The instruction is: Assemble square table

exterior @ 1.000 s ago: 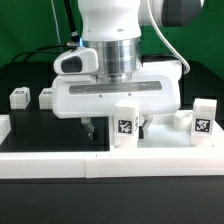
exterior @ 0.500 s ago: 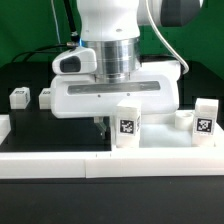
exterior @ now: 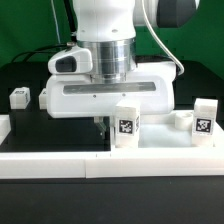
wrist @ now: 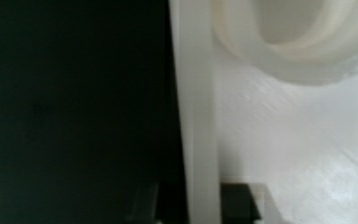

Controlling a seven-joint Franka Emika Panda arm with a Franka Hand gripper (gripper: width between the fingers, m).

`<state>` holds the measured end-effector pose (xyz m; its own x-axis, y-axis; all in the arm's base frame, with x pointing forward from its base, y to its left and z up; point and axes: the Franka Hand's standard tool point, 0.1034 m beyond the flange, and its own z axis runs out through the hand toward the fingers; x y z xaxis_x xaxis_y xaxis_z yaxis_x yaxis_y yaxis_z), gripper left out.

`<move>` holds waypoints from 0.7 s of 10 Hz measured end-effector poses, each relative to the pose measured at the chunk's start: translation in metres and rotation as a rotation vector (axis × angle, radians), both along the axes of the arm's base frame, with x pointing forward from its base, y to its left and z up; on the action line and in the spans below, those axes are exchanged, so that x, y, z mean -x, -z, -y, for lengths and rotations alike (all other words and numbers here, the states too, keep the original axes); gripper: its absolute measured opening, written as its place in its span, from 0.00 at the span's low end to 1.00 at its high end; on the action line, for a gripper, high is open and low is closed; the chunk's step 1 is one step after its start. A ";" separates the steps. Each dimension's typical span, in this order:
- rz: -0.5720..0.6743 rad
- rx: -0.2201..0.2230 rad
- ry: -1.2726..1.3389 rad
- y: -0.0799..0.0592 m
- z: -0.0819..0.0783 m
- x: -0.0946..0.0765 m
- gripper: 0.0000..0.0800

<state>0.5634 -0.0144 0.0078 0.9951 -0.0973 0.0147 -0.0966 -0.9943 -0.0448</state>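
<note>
White plastic nearest: a long bar (exterior: pixel 60 165) across the front of the black table (exterior: pixel 40 128). Just behind, towards the exterior view's right, the square panel (exterior: pixel 165 141), lying flat. Upright there, a first leg peg (exterior: pixel 126 126) near the panel's corner and a second leg peg (exterior: pixel 203 121) further right, both tagged; on the panel or just before it, cannot tell. End effector (exterior: pixel 101 127) down at the panel's edge on the exterior view's left, closed on the raised rim (wrist: pixel 197 120): in the wrist view, that rim pinched between two dark fingertips (wrist: pixel 245 203), a round corner socket (wrist: pixel 286 40) beyond on the panel side, black table on the other. Further back, on the exterior view's left, a third leg peg (exterior: pixel 18 97) and a fourth leg peg (exterior: pixel 47 97) on the table, well apart from the panel. Green backdrop (exterior: pixel 20 28) behind.
</note>
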 end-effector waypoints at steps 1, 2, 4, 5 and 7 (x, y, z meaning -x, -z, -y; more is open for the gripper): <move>0.000 0.000 0.000 0.000 0.000 0.000 0.07; 0.000 0.000 0.000 0.000 0.000 0.000 0.07; 0.000 0.000 -0.007 0.000 0.000 0.000 0.07; 0.021 0.012 -0.052 0.000 0.011 0.002 0.07; 0.050 0.035 -0.218 0.001 0.034 0.016 0.07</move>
<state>0.5472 -0.0488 0.0070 0.9906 0.1213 0.0637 0.1222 -0.9925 -0.0095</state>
